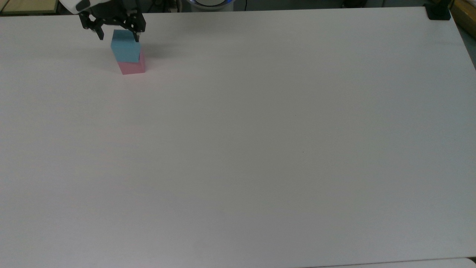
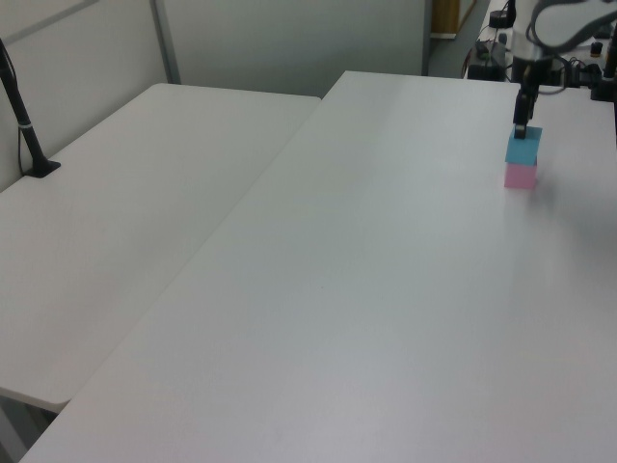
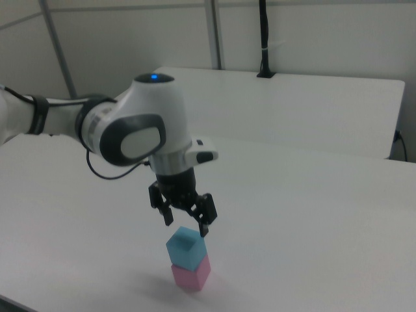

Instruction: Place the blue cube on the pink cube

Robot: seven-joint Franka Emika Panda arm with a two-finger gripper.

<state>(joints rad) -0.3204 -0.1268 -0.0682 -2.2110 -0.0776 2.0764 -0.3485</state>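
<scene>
The blue cube (image 1: 125, 50) (image 2: 523, 148) (image 3: 186, 247) rests on top of the pink cube (image 1: 132, 68) (image 2: 520, 177) (image 3: 191, 275), slightly offset, at the far left of the top view. My gripper (image 1: 118, 36) (image 2: 522, 125) (image 3: 186, 227) hangs open just above the blue cube with nothing between its fingers. In the right view one fingertip (image 3: 203, 231) hovers close over the blue cube's top edge.
The white table (image 1: 260, 149) stretches wide to the top view's right and front. A black mount (image 1: 438, 15) sits at its far right corner. A second table (image 2: 125, 231) with a black pole (image 2: 24, 125) stands on the left view's left.
</scene>
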